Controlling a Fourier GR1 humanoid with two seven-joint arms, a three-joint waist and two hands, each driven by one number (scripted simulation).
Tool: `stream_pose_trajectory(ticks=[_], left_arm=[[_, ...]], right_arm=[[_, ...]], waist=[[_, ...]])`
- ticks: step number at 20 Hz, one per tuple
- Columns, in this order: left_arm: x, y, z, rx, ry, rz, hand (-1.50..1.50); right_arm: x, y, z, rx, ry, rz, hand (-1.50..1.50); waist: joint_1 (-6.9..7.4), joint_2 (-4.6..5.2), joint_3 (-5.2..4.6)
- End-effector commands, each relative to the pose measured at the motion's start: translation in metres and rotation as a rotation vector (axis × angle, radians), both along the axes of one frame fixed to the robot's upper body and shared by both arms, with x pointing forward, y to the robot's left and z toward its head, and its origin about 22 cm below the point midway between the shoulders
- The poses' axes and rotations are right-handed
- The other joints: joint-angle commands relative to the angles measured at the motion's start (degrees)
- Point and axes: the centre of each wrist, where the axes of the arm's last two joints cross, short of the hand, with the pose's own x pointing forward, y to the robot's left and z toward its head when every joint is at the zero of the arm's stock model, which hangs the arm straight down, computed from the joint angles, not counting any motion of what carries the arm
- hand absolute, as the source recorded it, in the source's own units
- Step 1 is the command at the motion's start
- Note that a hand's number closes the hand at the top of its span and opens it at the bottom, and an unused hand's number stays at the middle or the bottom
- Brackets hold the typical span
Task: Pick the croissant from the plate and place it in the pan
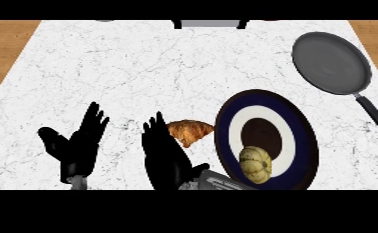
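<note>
The golden-brown croissant (192, 131) lies on the white marble counter, just left of the plate's rim and not on the plate. The round plate (305, 127) has a dark blue rim, a white ring and a dark centre. My right hand (166, 157) is open with fingers straight, right beside the croissant's left end; I cannot tell whether it touches. My left hand (77, 147) rests open at the lower left, fingers up. The dark grey pan (330, 62) sits at the far right, its handle pointing toward the right edge.
A pale yellow, ribbed, round food item (255, 163) sits on the near part of the plate. A grey object (210, 23) shows at the counter's far edge. Wooden strips (15, 42) flank the marble at both far corners.
</note>
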Motion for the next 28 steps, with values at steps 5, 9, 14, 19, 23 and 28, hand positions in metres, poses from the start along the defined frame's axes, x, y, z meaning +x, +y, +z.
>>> stream_pose_trajectory(ticks=[5, 9, 14, 19, 23, 28], left_arm=[[-0.008, -0.002, 0.003, -0.011, 0.034, -0.021, 0.0], [-0.002, -0.004, -0.001, 0.031, 0.024, -0.005, 0.0], [0.0, -0.009, -0.013, 0.005, 0.03, 0.019, 0.0], [0.011, -0.001, 0.008, 0.006, 0.03, -0.009, 0.0], [0.008, -0.004, -0.002, -0.004, 0.048, 0.008, 0.0], [-0.005, 0.0, 0.0, -0.003, 0.025, -0.007, 0.0]], right_arm=[[0.019, -0.004, -0.016, 0.083, -0.013, 0.044, -1.5], [0.028, -0.007, -0.024, 0.043, -0.052, 0.013, -1.5], [0.046, -0.02, -0.032, 0.009, 0.038, 0.085, 1.5], [0.063, -0.007, -0.022, 0.01, 0.014, 0.186, 1.5], [0.066, -0.021, -0.043, 0.015, -0.001, 0.198, 1.5], [0.07, -0.018, -0.039, 0.009, -0.033, 0.199, 1.5]], waist=[[0.34, 0.23, -0.21], [0.1, 0.21, -0.22], [-0.33, 0.21, -0.23], [0.44, 0.31, -0.22], [-0.15, 0.24, -0.22], [0.2, 0.24, -0.22]])
